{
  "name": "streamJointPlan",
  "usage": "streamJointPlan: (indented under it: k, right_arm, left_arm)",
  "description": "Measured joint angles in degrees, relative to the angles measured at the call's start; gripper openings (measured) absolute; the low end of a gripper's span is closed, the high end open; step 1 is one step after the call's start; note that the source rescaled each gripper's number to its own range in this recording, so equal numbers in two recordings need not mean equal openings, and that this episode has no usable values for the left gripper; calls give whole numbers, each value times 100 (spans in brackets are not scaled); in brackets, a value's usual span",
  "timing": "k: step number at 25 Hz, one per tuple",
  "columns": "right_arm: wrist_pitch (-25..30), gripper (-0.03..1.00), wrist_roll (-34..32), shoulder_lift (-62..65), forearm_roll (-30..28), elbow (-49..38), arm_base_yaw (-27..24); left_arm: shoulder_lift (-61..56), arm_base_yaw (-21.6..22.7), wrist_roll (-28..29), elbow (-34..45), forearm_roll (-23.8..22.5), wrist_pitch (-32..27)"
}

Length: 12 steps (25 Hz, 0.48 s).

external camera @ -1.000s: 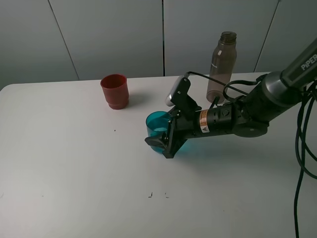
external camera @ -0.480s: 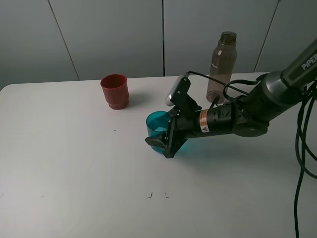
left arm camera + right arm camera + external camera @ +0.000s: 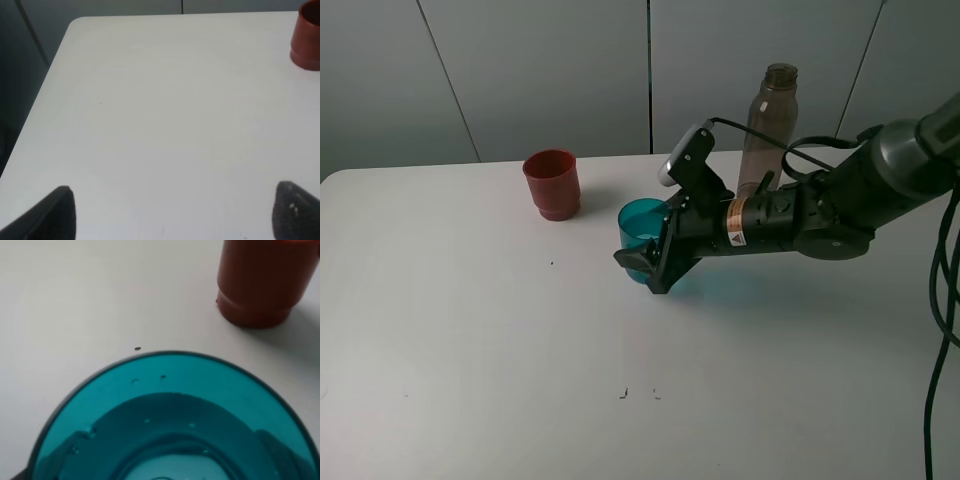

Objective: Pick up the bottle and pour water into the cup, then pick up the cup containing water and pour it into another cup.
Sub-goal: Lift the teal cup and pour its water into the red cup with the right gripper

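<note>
My right gripper (image 3: 650, 266) is shut on the teal cup (image 3: 641, 222), fingers on either side of it, holding it upright and a little above the white table (image 3: 470, 330). The cup fills the right wrist view (image 3: 170, 415) and holds water. The red cup (image 3: 552, 183) stands upright to the back left of it, apart from it; it also shows in the right wrist view (image 3: 262, 282) and the left wrist view (image 3: 306, 37). The smoky bottle (image 3: 767, 130) stands upright behind the right arm. My left gripper (image 3: 175, 220) is open and empty above bare table.
The table's left edge and rounded corner (image 3: 70, 30) show in the left wrist view. Black cables (image 3: 940, 300) hang at the right edge. A grey wall (image 3: 520, 70) runs behind the table.
My right gripper has lifted the teal cup a little and the arm has shifted slightly toward the back. The red cup and bottle have not moved.
</note>
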<state>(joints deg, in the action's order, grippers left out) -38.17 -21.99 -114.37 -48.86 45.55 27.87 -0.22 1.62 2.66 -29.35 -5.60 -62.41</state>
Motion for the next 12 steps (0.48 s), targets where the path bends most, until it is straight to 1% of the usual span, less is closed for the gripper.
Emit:
streamJointPlan:
  k: [4, 8, 12]
  right_arm:
    - [266, 5, -665, 147, -36, 267, 0]
    - [372, 5, -1432, 161, -282, 698, 15]
    - [877, 5, -1861, 161, -340, 1167, 116]
  left_arm:
    - [0, 0, 0, 0, 0, 0]
    - [0, 0, 0, 0, 0, 0]
    - [0, 0, 0, 0, 0, 0]
